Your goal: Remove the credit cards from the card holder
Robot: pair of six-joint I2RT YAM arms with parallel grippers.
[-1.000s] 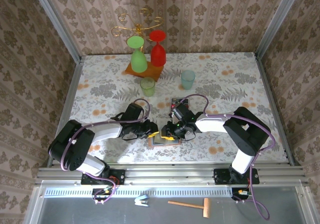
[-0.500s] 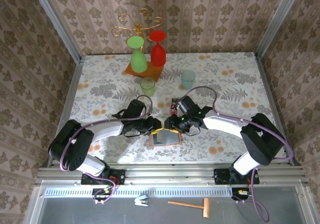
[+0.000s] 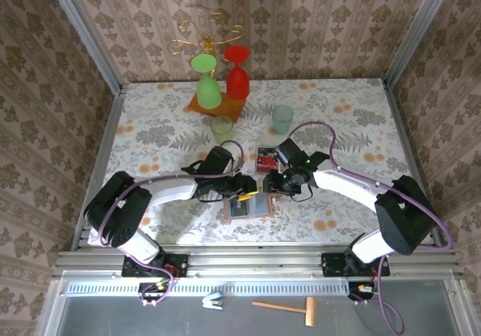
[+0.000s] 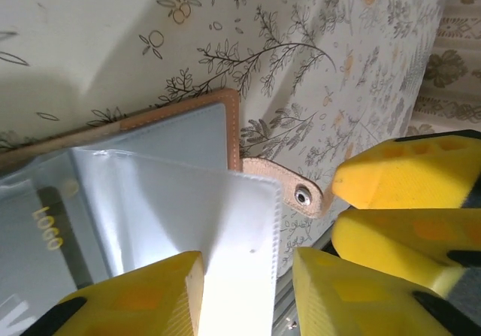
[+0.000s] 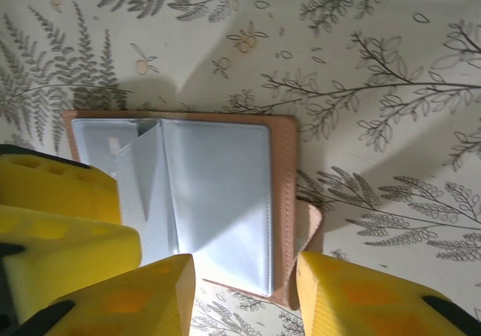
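The card holder lies open on the table, tan rim around grey-blue clear sleeves. A small red stack of credit cards rests on the table just beyond it. A greyish card face with gold lettering shows through one sleeve. My left gripper hovers over the holder's far edge, open, and a raised clear sleeve stands loose between its fingers. My right gripper is open too, straddling the holder's stitched edge and snap tab. The two grippers are close together.
A green cup and a pale blue cup stand behind the cards. Further back, a wooden-based stand carries an upturned green glass and a red one. Patterned walls close in the table on three sides.
Both grippers have shifted right and a little away from the near edge. The left jaws have spread wider around the lifted sleeve. The holder stays put.
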